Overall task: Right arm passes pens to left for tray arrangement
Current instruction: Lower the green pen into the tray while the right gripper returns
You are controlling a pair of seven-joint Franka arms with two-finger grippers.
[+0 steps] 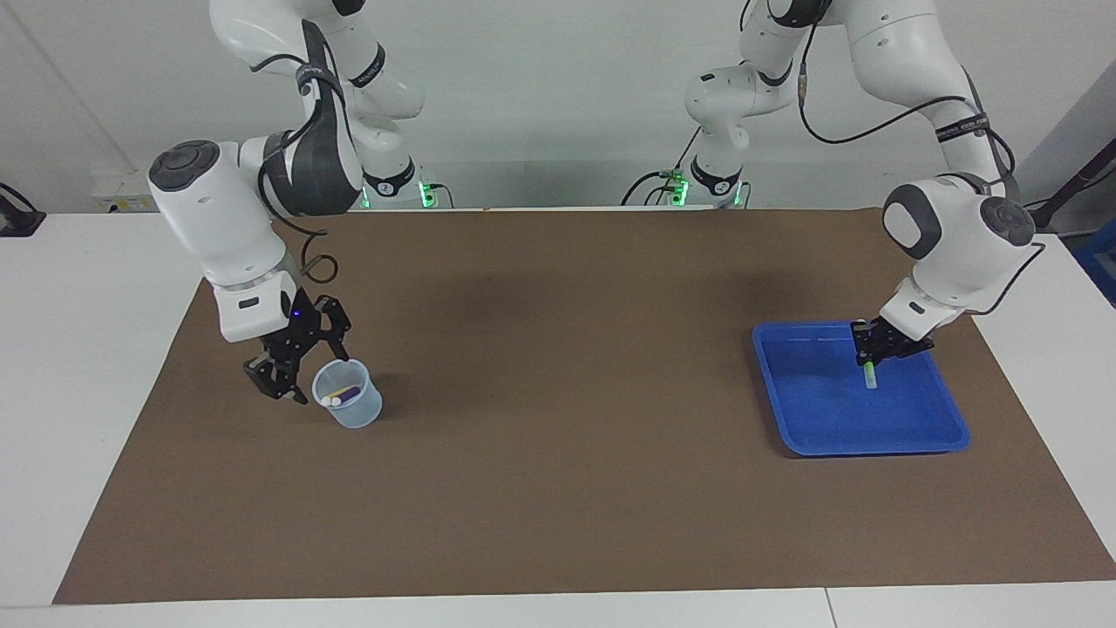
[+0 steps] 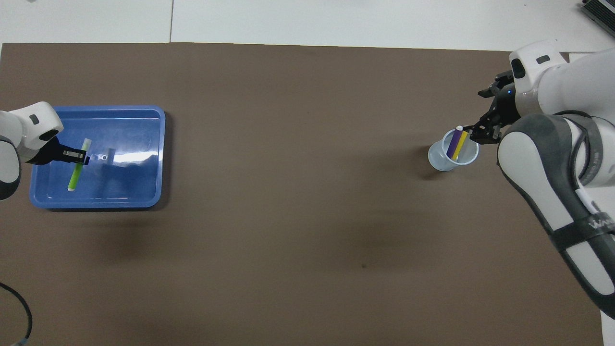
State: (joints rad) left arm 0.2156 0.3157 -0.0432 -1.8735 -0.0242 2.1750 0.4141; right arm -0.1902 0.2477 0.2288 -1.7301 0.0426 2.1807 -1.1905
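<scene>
The right gripper (image 1: pixel 296 366) hangs beside a pale see-through cup (image 1: pixel 349 406), jaws wide and empty; the purple pen (image 2: pixel 453 144) and yellow pen (image 2: pixel 462 143) lean inside. Bare brown mat (image 1: pixel 567 419) spreads between. The left gripper (image 1: pixel 872 353) clamps the green pen (image 2: pixel 78 164) over the smooth blue tray (image 1: pixel 872 440).

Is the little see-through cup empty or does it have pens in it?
Not empty. The cup stands upright with the purple pen and the yellow pen leaning inside, pale ends showing at its rim.
</scene>
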